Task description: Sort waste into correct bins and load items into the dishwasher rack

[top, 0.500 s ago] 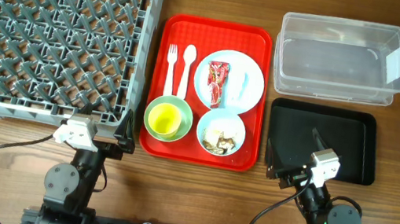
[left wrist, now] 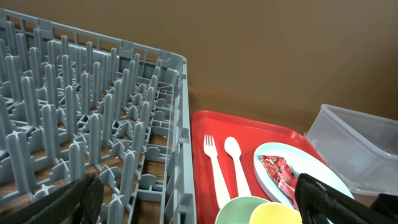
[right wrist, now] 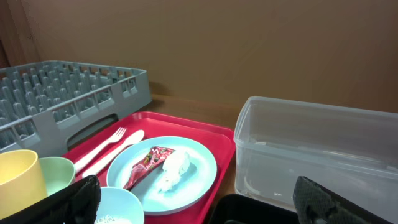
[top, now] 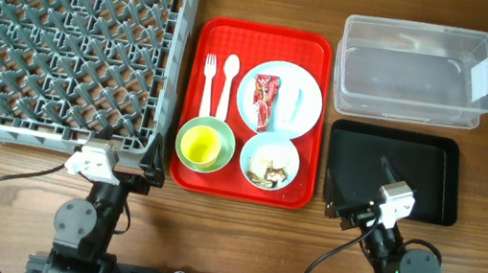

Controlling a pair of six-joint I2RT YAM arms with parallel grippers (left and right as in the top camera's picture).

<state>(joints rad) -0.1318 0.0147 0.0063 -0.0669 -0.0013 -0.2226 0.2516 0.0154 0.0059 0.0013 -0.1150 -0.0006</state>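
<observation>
On the red tray, a pale blue plate [top: 310, 92] holds the red snack wrapper [top: 264, 99] and the crumpled white wrapper [top: 292, 106]. A white fork [top: 209, 79] and spoon [top: 230, 77] lie left of it. A yellow-green cup [top: 201, 147] sits in a green bowl [top: 214, 128]. A blue bowl [top: 272, 146] holds rice scraps [top: 269, 168]. The grey rack [top: 50, 135] is at left, with the clear tub [top: 413, 109] and black tray [top: 413, 172] at right. My left gripper [top: 114, 161] [left wrist: 196, 186] and right gripper [top: 357, 187] [right wrist: 194, 186] are open and empty near the front edge.
The red serving tray [top: 194, 100] lies between the rack and the bins. Cables trail from both arm bases across the wooden table at the front. The right gripper's fingers overlap the black tray's front left corner.
</observation>
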